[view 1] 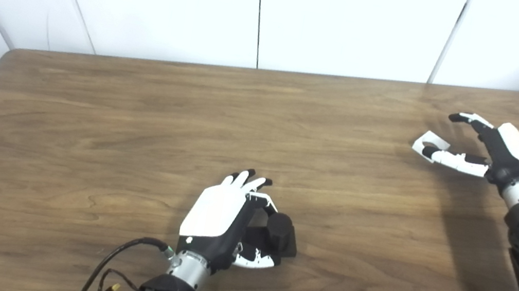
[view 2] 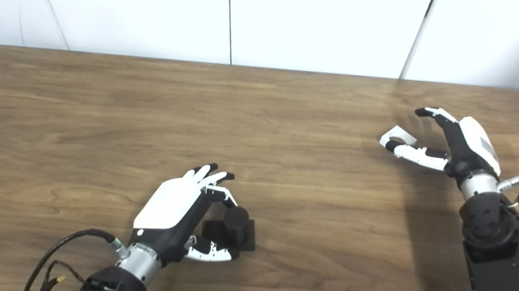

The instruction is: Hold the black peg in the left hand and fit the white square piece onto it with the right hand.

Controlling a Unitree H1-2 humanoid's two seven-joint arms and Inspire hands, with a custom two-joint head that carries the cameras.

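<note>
A: The left hand (view 1: 221, 223) sits low over the near part of the counter, back plate up, fingers (view 1: 246, 181) spread and pointing away; its thumb curves under the front edge of the black peg (view 1: 279, 234), and a bent finger comes over the peg's far side; whether they press on it cannot be told, and nothing shows the peg lifted.

B: And the peg itself?

A: A short black cylinder standing upright on a flat black square base; the base lies on the wooden counter (view 1: 140, 111), just right of the left palm; a black cable (view 1: 117, 255) loops off the left wrist toward the near edge.

B: The other side?

A: The right hand (view 2: 448, 139) is far off at the right of the counter, toward the back; thumb and fingers are apart; the thumb tip rests on the white square piece (view 2: 399, 136) while the fingers arch above it without closing; the hand holds nothing.

B: Where does that piece lie?

A: Flat on the counter by the thumb tip, well apart from the peg; a round hole shows in it in the right eye view; the right forearm casts a dark shadow across the wood beside it; white wall panels (view 1: 352, 19) stand behind the counter's far edge.
</note>
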